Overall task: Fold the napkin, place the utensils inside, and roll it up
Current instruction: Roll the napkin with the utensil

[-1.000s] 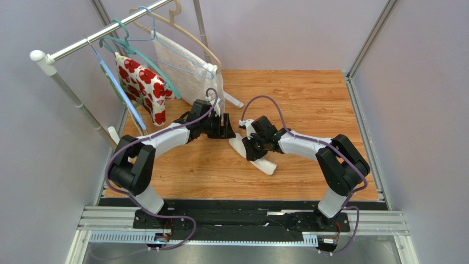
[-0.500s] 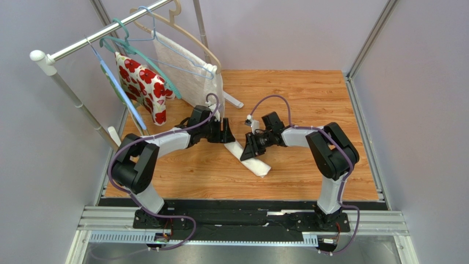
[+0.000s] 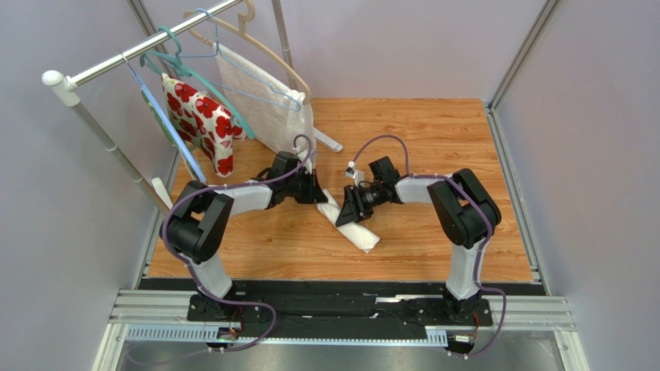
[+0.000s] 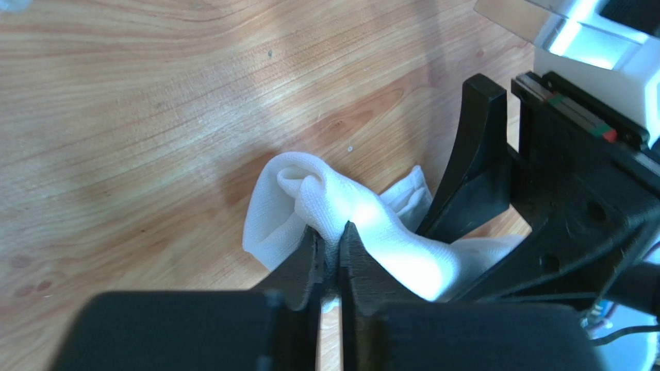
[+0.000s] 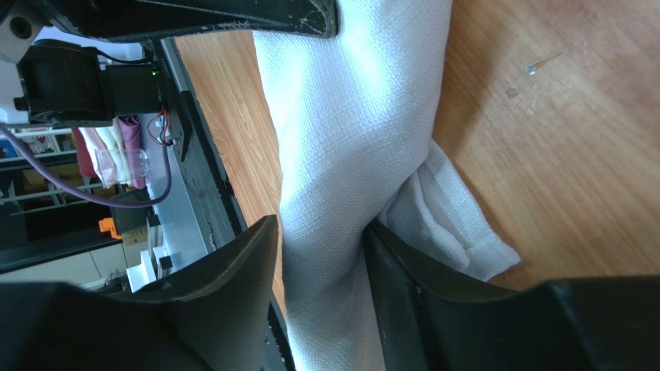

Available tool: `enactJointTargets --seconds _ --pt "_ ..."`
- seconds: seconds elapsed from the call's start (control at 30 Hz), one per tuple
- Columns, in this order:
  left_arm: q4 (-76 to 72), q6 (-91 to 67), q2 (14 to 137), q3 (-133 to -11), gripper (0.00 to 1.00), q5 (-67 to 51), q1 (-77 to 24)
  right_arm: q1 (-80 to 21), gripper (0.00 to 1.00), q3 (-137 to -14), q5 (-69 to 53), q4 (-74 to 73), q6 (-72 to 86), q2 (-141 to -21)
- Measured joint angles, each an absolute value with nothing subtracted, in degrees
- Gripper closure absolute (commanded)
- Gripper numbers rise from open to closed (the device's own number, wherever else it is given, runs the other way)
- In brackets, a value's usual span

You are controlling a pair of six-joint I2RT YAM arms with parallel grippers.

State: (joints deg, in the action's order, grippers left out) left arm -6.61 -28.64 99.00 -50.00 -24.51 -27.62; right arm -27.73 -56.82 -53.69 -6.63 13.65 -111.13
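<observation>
Left pincer pinching napkin, right pincer astride

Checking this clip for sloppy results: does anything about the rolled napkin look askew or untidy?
Yes. The napkin roll lies diagonally and is not tidy: a loose layer splays out from under it, and the end pinched by the left gripper is bunched. No utensils show.

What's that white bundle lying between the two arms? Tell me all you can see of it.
It is the napkin, an off-white woven cloth rolled into a soft, creased tube lying diagonally on the wooden table. The left gripper pinches a fold at its far end; the right gripper straddles its middle. A loose corner pokes out beside that gripper. No utensils show.
</observation>
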Motion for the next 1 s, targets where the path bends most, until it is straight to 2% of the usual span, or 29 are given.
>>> enactJointTargets --seconds 0.17,0.4,0.53,0.73,0.87,1.0 --pt "-6.3 -28.6 99.8 -50.2 1.0 -25.3 -27.6 -28.4 0.37 -57.4 -48.4 -11.2 13.7 -107.5" --pt "-1.0 -28.7 102.7 -55.4 1.0 -26.5 -27.6 -29.6 0.36 -57.4 -27.2 -17.3 12.8 -95.1" --pt "3.0 -28.7 105.2 -59.3 1.0 -26.9 -27.6 -36.9 0.36 -57.4 -14.4 -17.2 10.1 -89.1" --pt "5.2 -29.8 107.6 -62.1 1.0 -27.8 -27.6 -50.5 0.36 -55.9 1.1 -16.0 6.5 -89.1" --pt "6.3 -30.2 107.9 -62.9 1.0 -27.8 -27.6 -53.6 0.38 -54.6 9.0 -14.5 4.4 -91.5" --pt "7.2 -30.3 108.1 -63.6 1.0 -27.9 -27.6 -54.7 0.44 -54.4 12.6 -13.5 2.6 -94.6"
